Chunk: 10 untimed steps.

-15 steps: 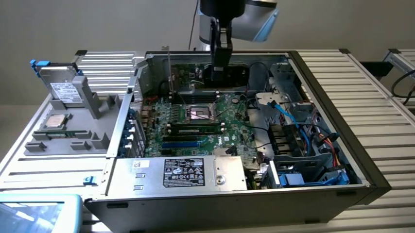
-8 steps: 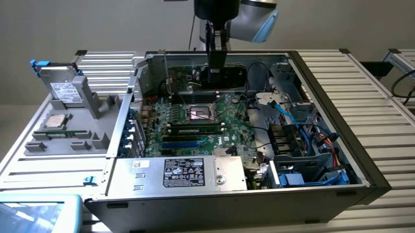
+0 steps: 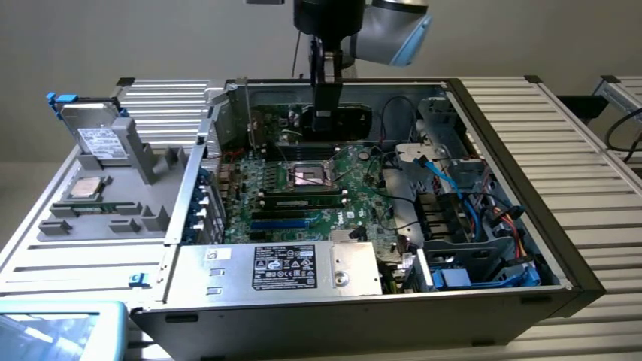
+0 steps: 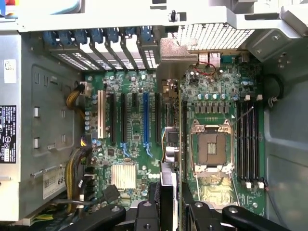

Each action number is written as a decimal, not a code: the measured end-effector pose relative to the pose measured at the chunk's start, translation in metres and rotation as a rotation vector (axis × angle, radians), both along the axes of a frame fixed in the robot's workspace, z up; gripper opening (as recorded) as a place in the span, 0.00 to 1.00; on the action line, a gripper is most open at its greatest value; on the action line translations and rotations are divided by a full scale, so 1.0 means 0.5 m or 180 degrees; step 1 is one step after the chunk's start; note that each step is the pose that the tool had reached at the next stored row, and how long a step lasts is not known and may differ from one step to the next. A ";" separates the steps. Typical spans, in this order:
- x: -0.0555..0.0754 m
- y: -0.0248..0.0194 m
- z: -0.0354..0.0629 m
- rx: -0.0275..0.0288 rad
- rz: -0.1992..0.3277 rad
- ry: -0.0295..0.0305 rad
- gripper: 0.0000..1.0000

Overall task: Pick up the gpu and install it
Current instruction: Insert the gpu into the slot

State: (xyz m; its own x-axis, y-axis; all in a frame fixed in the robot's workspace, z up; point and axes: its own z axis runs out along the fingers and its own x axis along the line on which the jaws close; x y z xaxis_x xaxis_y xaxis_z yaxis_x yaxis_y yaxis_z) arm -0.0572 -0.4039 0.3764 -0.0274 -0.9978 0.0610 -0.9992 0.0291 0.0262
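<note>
Fig. The arm's black two-fingered gripper (image 4: 171, 197) is closed narrowly on the gpu (image 4: 168, 149), a thin card we see edge-on, dark with a silvery metal part. It is held over the green motherboard (image 4: 134, 96). We note its long axis runs parallel to the long blue expansion slot (image 4: 146, 120), with the card between that slot and the square silver processor socket (image 4: 211, 147).

Robotics lab bench, by the look of it: a robot arm (image 3: 396, 30) hung over an opened desktop computer case (image 3: 351, 331), motherboard (image 3: 331, 192) bare, all set on a ribbed aluminium table (image 3: 597, 203), spare parts slotted in a grey fixture tray (image 3: 120, 203) alongside, plain wall (image 3: 120, 37) behind
</note>
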 end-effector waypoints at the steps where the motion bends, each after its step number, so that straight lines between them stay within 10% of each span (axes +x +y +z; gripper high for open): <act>1: -0.002 -0.0003 -0.001 0.0001 0.0000 -0.0001 0.28; 10: -0.050 -0.0097 -0.008 0.0001 0.0001 -0.0001 0.28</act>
State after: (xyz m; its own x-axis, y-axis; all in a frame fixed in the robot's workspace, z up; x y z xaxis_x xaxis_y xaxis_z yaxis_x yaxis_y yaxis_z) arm -0.0820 -0.4088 0.3725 -0.0272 -0.9978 0.0605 -0.9992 0.0288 0.0260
